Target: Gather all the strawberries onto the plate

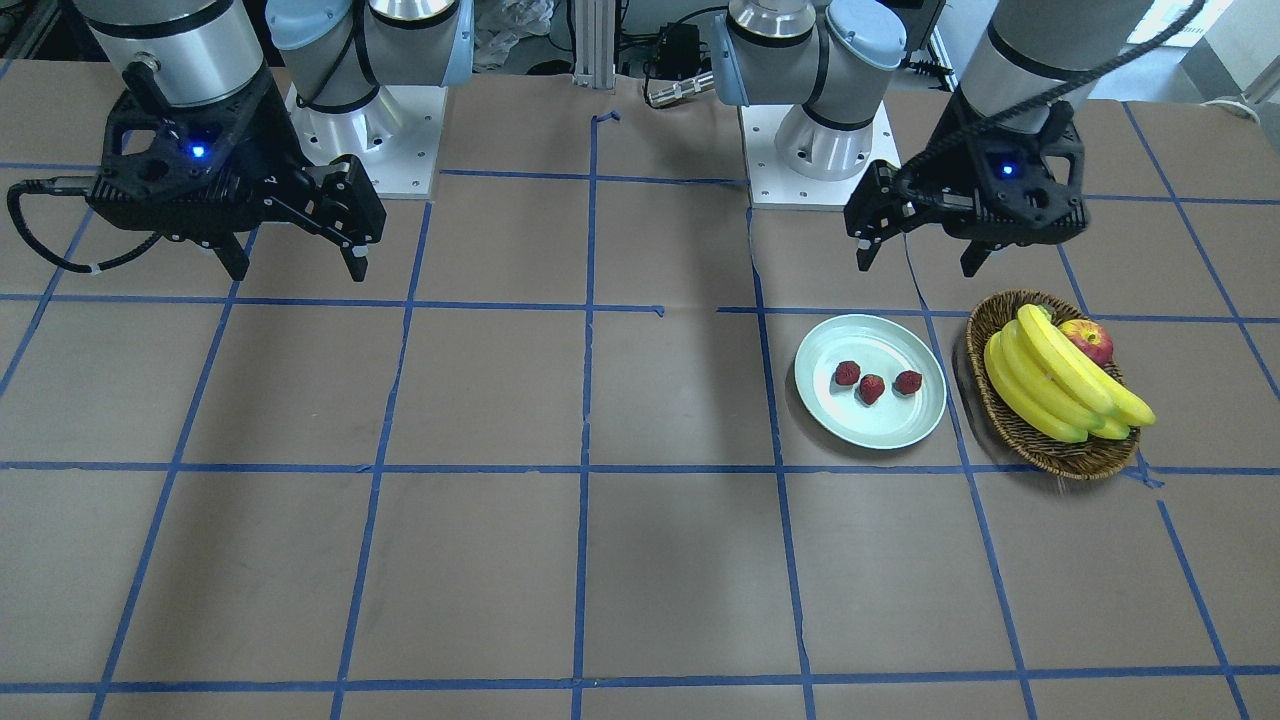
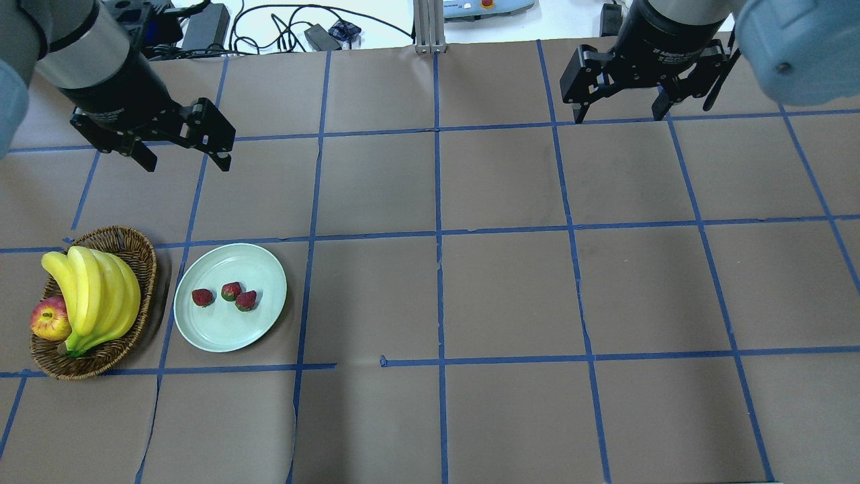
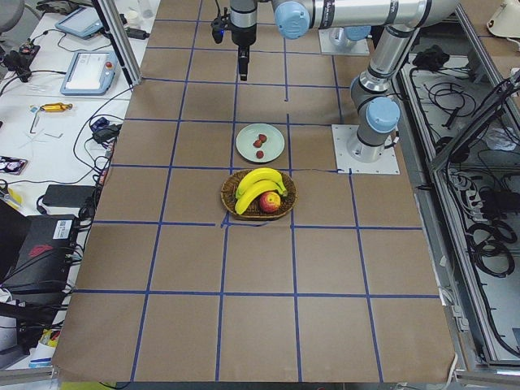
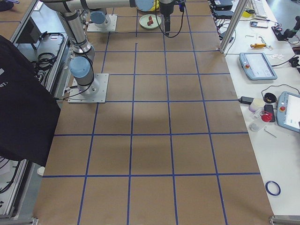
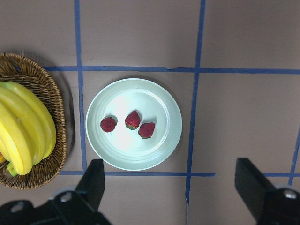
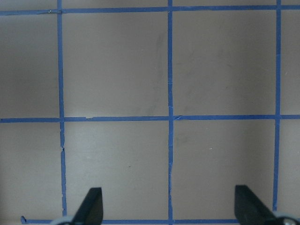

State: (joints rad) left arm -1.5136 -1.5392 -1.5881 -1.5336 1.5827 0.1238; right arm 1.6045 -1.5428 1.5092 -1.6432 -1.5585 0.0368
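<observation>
Left gripper (image 5: 168, 161): fingers spread wide, holding nothing, raised above the table (image 5: 243, 117) beside the plate. Strawberries (image 5: 133, 120): three, all lying on the plate (image 5: 159, 98), clustered near its centre. Wicker basket (image 5: 55, 101): just beside the plate, holding bananas (image 5: 23, 126) and an apple (image 2: 49, 319). Right gripper (image 2: 617, 117): fingers wide apart, holding nothing, well apart from the plate.

Figure: Work table and its surroundings.
Brown paper (image 2: 510, 296) is covering the table, and blue tape lines (image 2: 438, 202) are dividing it into squares. A white bench (image 4: 281, 154) is running along the far edge, carrying teach pendants (image 4: 256, 65) and cables (image 2: 265, 27).
</observation>
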